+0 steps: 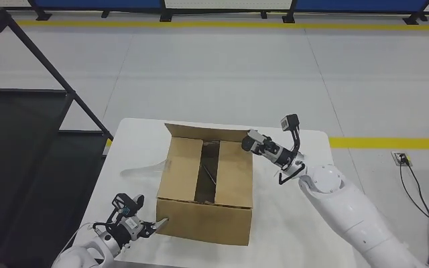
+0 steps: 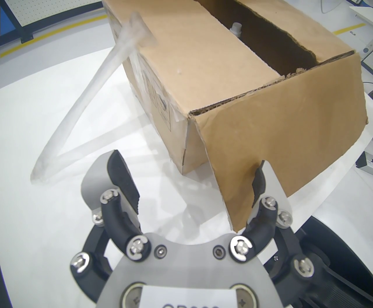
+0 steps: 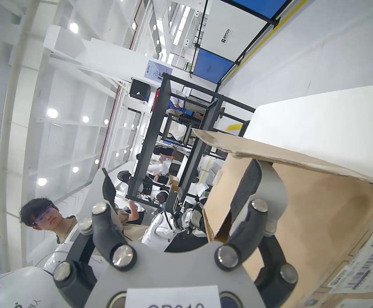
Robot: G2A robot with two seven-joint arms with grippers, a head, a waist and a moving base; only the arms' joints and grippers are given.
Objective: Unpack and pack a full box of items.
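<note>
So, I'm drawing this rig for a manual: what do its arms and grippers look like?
Both arms have white rounded shells, seen on the right arm and left arm, with black wrist sections. The left gripper and right gripper match: silver plate fingers with ribbed black pads, black linkages, silver screws, and a white printed label on the base plate.

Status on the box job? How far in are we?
Done: tape strip hangs loose off the box, and its top flaps are parted. In hand: left gripper and right gripper are open at opposite box corners, holding nothing. Remaining: flaps to fold back, contents to lift out (a white cap shows inside), then repacking.
</note>
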